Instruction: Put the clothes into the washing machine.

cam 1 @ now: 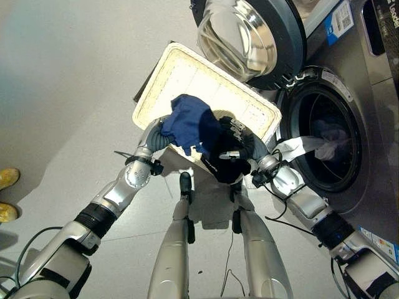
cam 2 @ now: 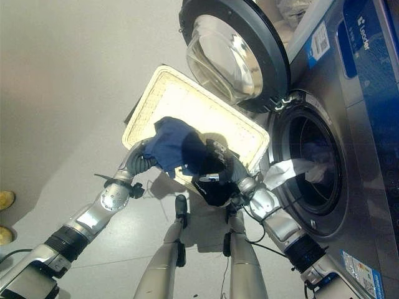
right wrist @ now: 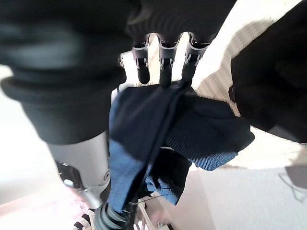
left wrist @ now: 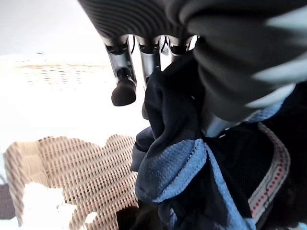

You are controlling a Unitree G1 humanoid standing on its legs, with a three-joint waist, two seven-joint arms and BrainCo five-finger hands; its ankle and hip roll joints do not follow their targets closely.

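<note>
A blue garment [cam 1: 187,121] with a darker navy part hangs over the near edge of a white woven basket [cam 1: 187,68]. My left hand [left wrist: 122,72] is under the cloth, fingers and thumb curled round a fold of it [left wrist: 177,167]. From the other side, my right hand [cam 1: 232,149] grips the navy end, its fingers [right wrist: 163,62] pressed into the fabric [right wrist: 192,124]. To the right stands the washing machine, its drum opening [cam 1: 324,137] uncovered and its round door [cam 1: 249,34] swung out over the basket's far corner.
A white cloth [cam 1: 299,147] trails out of the drum over its lower rim. More pale laundry lies inside the drum. A person's yellow shoes [cam 1: 7,177] stand at the far left on the grey floor [cam 1: 75,75].
</note>
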